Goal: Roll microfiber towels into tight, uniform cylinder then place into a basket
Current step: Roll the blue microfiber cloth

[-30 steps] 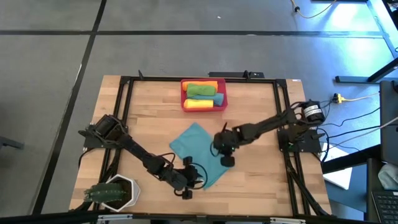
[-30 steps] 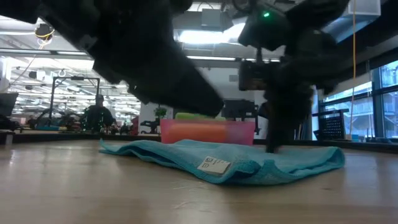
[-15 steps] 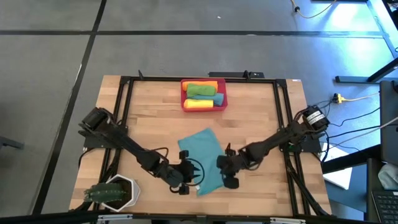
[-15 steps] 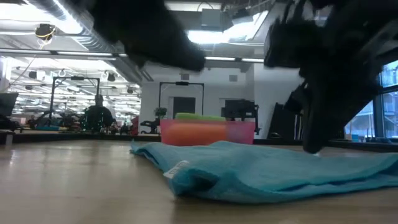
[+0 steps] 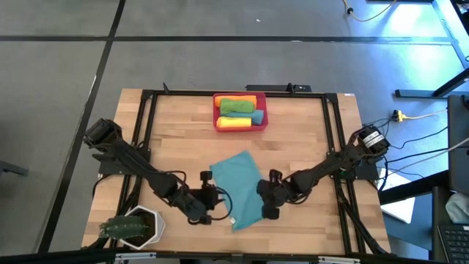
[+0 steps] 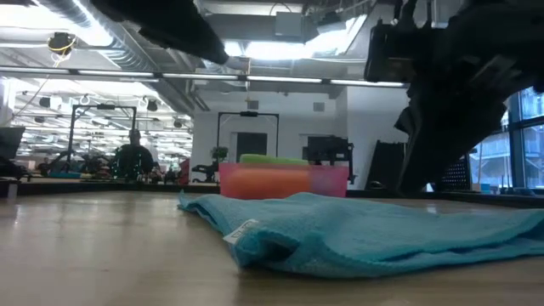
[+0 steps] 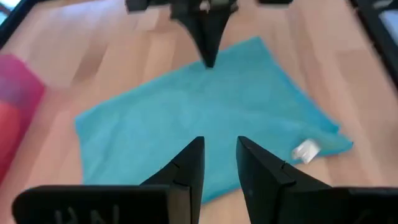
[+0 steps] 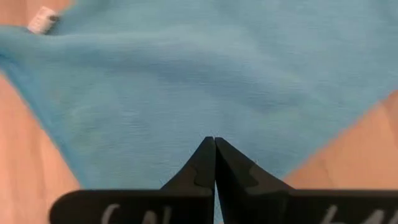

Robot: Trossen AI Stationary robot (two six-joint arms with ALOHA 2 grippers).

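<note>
Wood tabletop [image 5: 293,147] holds teal towel [image 5: 238,187]; left fingers [image 7: 186,168] narrowly apart, right fingers [image 8: 205,165] pressed together; office room behind.

A towel [image 5: 237,188] lies mid-table between both grippers, the basket [image 5: 239,111] behind it.

Light falls from overhead: in the low view, strip lights [image 6: 280,51] on the ceiling burn bright, washed out toward twelve o'clock, and a window [image 6: 514,144] at three o'clock adds daylight. The arms in front of them read as black, soft-edged silhouettes. The near counter [image 6: 102,255] is soft, while the room behind stays fairly crisp. From above the lighting is even, with pale glare on the floor [image 5: 410,22] at one o'clock and only faint shadows beneath the arms. The left wrist view is smeared and bright, its pink edge at nine o'clock blurred. The right wrist view is evenly lit, the teal towel [image 8: 205,81] soft.
</note>
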